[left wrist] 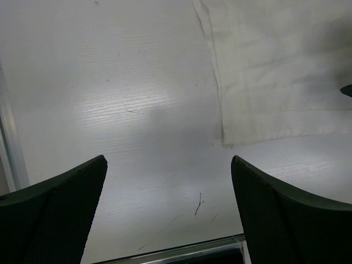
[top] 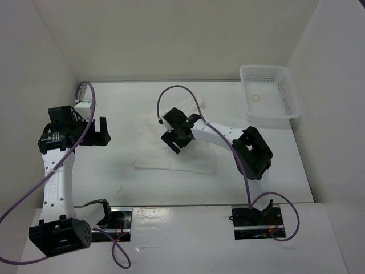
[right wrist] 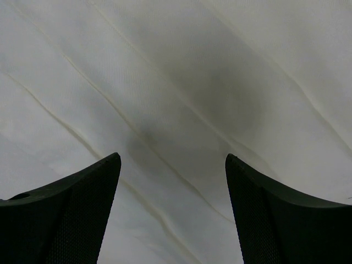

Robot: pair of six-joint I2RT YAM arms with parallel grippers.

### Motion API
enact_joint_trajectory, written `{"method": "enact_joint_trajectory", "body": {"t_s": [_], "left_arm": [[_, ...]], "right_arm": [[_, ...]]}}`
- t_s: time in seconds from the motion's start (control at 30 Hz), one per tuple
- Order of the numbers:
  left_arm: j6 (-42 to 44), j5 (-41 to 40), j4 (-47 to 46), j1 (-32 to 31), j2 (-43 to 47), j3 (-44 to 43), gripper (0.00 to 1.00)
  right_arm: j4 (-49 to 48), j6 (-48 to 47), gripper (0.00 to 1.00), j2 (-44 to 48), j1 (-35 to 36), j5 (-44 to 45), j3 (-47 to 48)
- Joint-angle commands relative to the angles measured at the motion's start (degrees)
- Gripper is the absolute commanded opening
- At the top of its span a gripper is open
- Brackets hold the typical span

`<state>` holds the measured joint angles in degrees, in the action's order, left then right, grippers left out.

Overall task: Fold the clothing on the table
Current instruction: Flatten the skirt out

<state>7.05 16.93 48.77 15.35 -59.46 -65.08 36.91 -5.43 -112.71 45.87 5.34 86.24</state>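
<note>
A thin white fabric garment (top: 153, 155) lies spread flat and lightly creased at the middle of the matte white rectangular table (top: 125, 105). In the overhead view its near edge runs straight, and a smaller piece of it shows toward 12 o'clock, behind the right arm.

The right hand (top: 177, 138) hangs over the garment's middle. In its wrist view the two black fingers (right wrist: 66, 214) stand wide apart with nothing between them, and the creased cloth (right wrist: 181, 82) fills everything below. Whether the fingertips touch the fabric cannot be told.

The left hand (top: 98, 131) sits at 9 o'clock from the garment, apart from it, over bare table. Its fingers (left wrist: 55, 214) are spread to their widest and hold nothing. In that wrist view a hemmed corner of the garment (left wrist: 275, 71) lies toward 1 o'clock, and a thin metal rail (left wrist: 181, 254) runs along the table edge at 6 o'clock.

A white perforated plastic basket (top: 268, 69) stands in the table's far corner at 2 o'clock, well apart from the garment, with a small orange ring (top: 258, 98) lying inside it.
</note>
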Motion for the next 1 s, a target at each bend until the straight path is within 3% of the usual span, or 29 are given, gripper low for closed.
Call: {"method": "enact_joint_trajectory", "body": {"t_s": [0.0,0.23,0.57,0.97], "left_arm": [[-1.16,0.3,-1.66,0.9,0.23,0.48,0.99],[-1.16,0.83,-1.66,0.91,-0.3,0.48,0.99],[-1.16,1.35,-1.66,0.91,-0.3,0.48,0.99],[-0.63,2.94,-1.66,0.91,-2.41,0.48,0.99]], "right_arm": [[-2.63,2.09,0.81,-1.37,-0.08,1.07,1.65],[-2.54,5.51,0.81,-6.99,-0.08,1.07,5.08],[-2.01,7.98,0.81,-14.47,-0.08,9.42,13.94],[-0.26,6.58,0.81,-21.76,-10.09,9.95,27.05]]}}
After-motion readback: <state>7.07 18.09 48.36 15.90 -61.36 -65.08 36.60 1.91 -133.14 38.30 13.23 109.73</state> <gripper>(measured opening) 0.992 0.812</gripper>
